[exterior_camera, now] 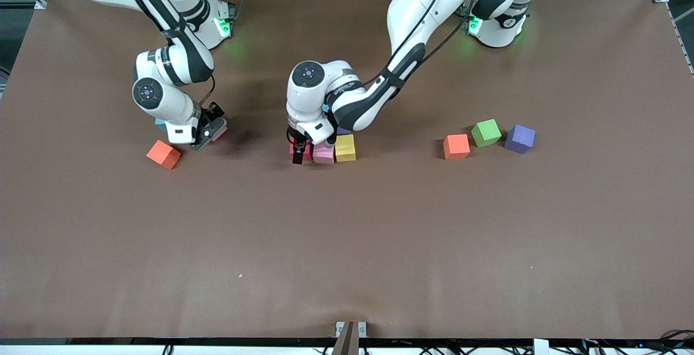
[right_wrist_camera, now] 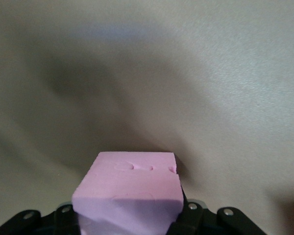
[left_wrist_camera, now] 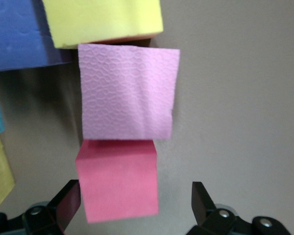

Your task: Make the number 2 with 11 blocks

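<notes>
1. Brown desk [exterior_camera: 347, 246] carries scattered blocks.
2. Left pincer [left_wrist_camera: 137, 208] spread wide, astride red block [left_wrist_camera: 118, 178], not gripping; that block touches pink block [left_wrist_camera: 127, 93] and yellow block [exterior_camera: 345, 147] in a row mid-desk.
3. Right pincer [right_wrist_camera: 127, 218] clenched on a pink cube [right_wrist_camera: 130, 191], low, beside orange block [exterior_camera: 163, 154].
4. Orange [exterior_camera: 456, 146], green [exterior_camera: 486, 132], purple [exterior_camera: 520, 138] cubes toward left arm's end.

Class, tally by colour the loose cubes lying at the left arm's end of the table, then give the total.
orange cube: 1
green cube: 1
purple cube: 1
Total: 3
</notes>
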Action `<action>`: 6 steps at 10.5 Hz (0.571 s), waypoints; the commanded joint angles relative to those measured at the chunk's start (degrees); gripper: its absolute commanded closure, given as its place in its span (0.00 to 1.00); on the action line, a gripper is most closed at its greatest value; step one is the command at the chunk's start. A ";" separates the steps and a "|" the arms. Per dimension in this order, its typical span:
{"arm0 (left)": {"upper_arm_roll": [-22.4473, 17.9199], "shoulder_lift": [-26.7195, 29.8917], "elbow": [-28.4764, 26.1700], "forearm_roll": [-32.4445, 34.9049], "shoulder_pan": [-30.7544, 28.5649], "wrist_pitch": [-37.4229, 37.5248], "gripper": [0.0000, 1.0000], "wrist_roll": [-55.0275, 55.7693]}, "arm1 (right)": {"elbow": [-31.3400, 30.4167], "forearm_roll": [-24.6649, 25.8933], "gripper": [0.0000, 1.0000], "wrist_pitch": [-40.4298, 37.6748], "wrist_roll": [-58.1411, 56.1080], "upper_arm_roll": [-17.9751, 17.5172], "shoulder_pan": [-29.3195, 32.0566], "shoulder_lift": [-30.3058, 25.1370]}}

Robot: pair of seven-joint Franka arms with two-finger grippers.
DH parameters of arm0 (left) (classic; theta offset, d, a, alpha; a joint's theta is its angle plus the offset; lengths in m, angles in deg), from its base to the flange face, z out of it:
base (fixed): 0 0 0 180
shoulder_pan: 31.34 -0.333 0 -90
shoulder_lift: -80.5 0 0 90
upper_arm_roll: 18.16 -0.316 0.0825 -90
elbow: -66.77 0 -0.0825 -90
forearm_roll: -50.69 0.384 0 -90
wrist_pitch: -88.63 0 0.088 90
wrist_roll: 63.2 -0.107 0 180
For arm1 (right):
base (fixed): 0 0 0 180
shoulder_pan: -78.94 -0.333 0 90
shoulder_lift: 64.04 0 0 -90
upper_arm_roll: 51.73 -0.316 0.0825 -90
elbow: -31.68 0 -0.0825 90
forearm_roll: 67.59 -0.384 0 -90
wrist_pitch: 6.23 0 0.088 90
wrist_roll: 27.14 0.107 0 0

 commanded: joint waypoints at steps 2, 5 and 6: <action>-0.29 5.04 -1.93 -0.76 -2.30 7.54 0.00 -0.09 | 8.24 -1.55 0.74 -10.36 0.41 -1.14 1.06 -4.51; -0.20 12.93 -12.01 -0.76 -10.64 8.71 0.00 -6.31 | 22.90 -1.63 0.77 -18.71 5.91 -1.05 -1.56 -1.19; -0.03 15.57 -15.18 -0.76 -13.80 8.62 0.00 -8.95 | 28.52 -1.63 0.77 -21.53 11.08 -0.96 -3.93 1.18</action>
